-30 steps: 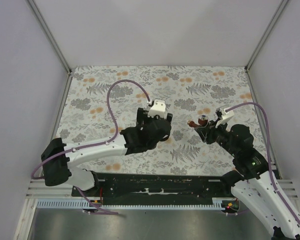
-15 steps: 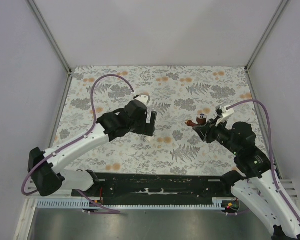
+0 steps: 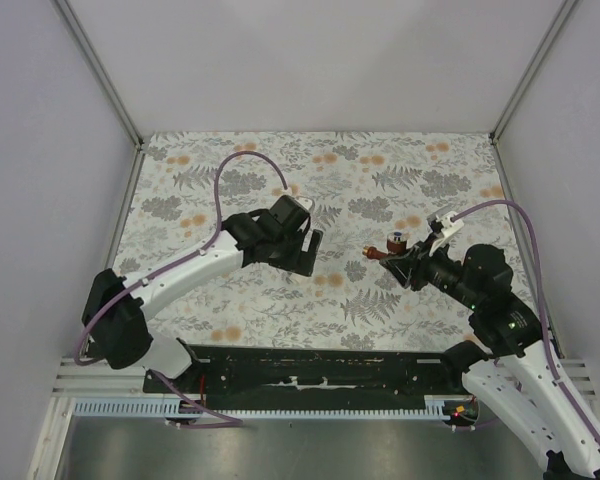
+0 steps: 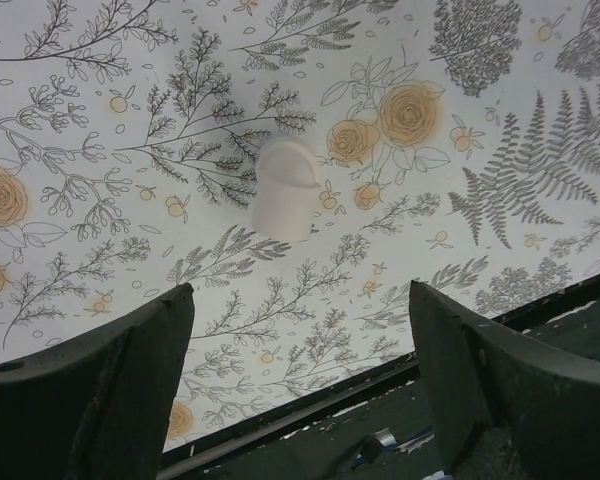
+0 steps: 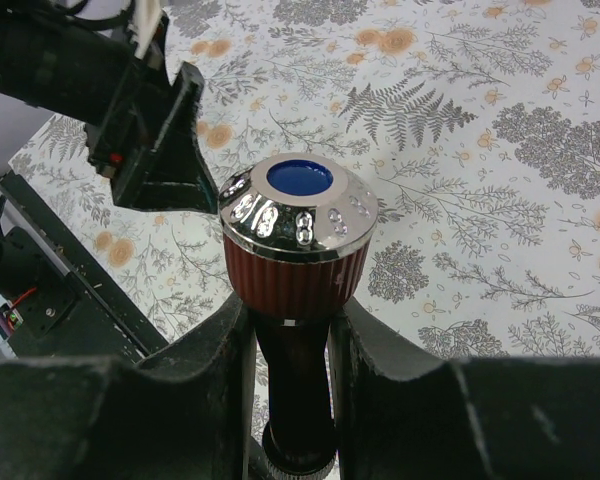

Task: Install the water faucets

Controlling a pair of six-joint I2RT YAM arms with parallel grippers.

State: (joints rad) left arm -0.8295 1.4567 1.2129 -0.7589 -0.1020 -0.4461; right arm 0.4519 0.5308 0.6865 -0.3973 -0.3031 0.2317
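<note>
The water faucet [image 5: 295, 230] is a dark red-brown tap with a ribbed knob and a chrome cap with a blue centre. My right gripper [image 5: 292, 330] is shut on its stem, holding it above the mat right of centre, seen from above as faucet [image 3: 391, 243] and right gripper [image 3: 404, 262]. My left gripper [image 4: 300, 330] is open and holds nothing. A small white cylindrical fitting [image 4: 285, 200] lies on the mat just beyond its fingertips, apart from them. In the top view the left gripper [image 3: 306, 250] hovers mid-table, left of the faucet; the fitting does not show there.
A floral mat [image 3: 380, 190] covers the table, with grey walls on three sides. A black rail [image 3: 310, 365] runs along the near edge and shows behind the left fingers [image 4: 130, 390]. The left gripper's black body [image 5: 155, 130] sits close ahead of the faucet.
The left arm swung left, then came back toward the middle, and its jaws narrowed slightly. The right gripper carried the faucet a little left.
</note>
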